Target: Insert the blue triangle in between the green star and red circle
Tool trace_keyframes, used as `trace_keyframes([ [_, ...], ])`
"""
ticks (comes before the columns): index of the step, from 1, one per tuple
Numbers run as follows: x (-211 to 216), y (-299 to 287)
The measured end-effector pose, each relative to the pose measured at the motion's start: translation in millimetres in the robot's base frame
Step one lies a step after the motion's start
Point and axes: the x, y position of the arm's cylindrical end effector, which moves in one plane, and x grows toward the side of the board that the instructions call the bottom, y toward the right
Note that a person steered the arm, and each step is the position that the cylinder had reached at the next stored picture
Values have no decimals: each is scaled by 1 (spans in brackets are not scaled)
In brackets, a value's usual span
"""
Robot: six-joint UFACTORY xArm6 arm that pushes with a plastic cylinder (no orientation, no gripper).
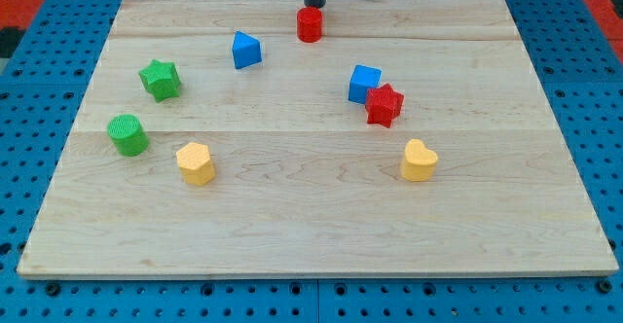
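The blue triangle (245, 50) lies on the wooden board (311, 216) in its upper left part. The green star (160, 79) is to its lower left. The red circle (310, 24) is to its upper right, near the board's top edge. The triangle sits roughly between the two, closer to the red circle. My tip (314, 7) is at the view's top, just above the red circle and touching or nearly touching it.
A blue cube (364, 83) and a red star (384, 104) touch each other right of centre. A green circle (128, 134) and a yellow block (196, 162) sit at lower left. A yellow heart (420, 161) sits at lower right.
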Motion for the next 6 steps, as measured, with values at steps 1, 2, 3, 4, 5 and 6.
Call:
trace_keyframes([
  [1,27,-22],
  [2,51,19],
  [3,51,18],
  [4,12,44],
  [5,-1,115],
  [6,0,127],
])
